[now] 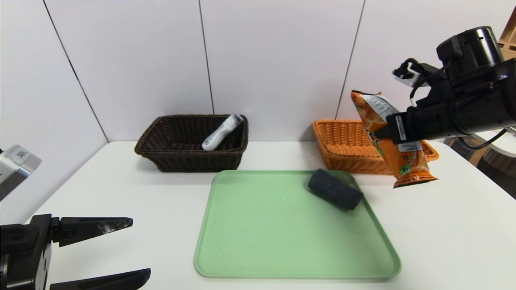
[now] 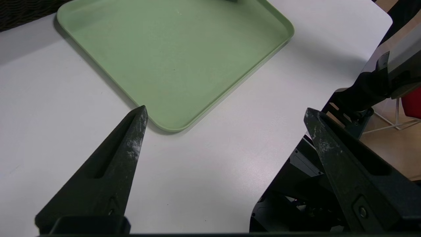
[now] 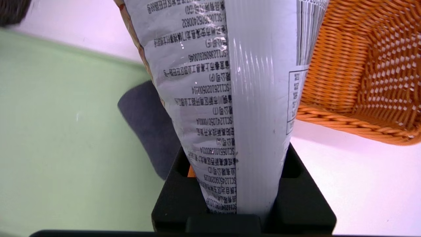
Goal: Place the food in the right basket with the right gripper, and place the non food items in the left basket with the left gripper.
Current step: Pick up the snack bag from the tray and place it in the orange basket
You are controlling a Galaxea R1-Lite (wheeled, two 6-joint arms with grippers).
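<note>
Nearest, left claw (image 1: 137, 247): spread wide and empty, well above the tabletop (image 1: 121, 193) beside the green tray (image 1: 242, 257); on the tray's far right corner, grey cloth roll (image 1: 335, 194). Beyond, right claw (image 1: 383, 133): clamped on the orange snack packet (image 1: 397, 155), hanging above the orange basket (image 1: 342, 141)'s near rim; best carried farther over the basket's middle before release, probably. Farthest, dark basket (image 1: 177, 157) holding the white tube (image 1: 222, 131), the tube in head view only; right wrist view alone shows the packet's printed back seam
</note>
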